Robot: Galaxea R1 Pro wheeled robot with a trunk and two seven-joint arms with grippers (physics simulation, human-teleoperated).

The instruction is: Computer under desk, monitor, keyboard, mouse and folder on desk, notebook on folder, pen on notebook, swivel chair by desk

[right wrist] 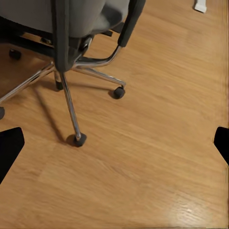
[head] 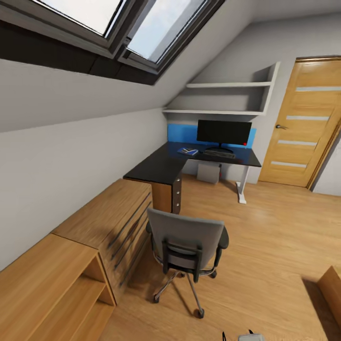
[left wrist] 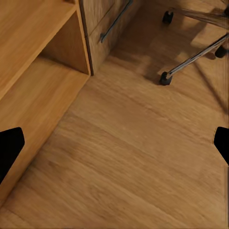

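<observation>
We sat on the oak floor (head: 265, 246) facing the back of the swivel chair (head: 187, 244) at 12 o'clock. Both sets of fingers were spread wide and empty: left gripper (left wrist: 114, 143) over bare floor beside the low oak shelf unit (left wrist: 33, 62), right gripper (right wrist: 114, 143) over floor near the chair's chrome base (right wrist: 71, 90).

The drawer unit (head: 118, 220) ran along the wall at 10 o'clock. Past the chair stood the desk (head: 166, 166), its surface carrying the monitor (head: 223, 132), the keyboard (head: 219, 153) in front of it, and something flat and blue (head: 188, 151) at the keyboard's 9 o'clock, likely the folder with items on it; too small to confirm. The computer (head: 209, 173) sat under the surface. We couldn't make out the mouse.

Judgement: the chair step was in hand. Next move called for gripping the backrest or an armrest and rolling it toward 12 o'clock, next to the desk.
</observation>
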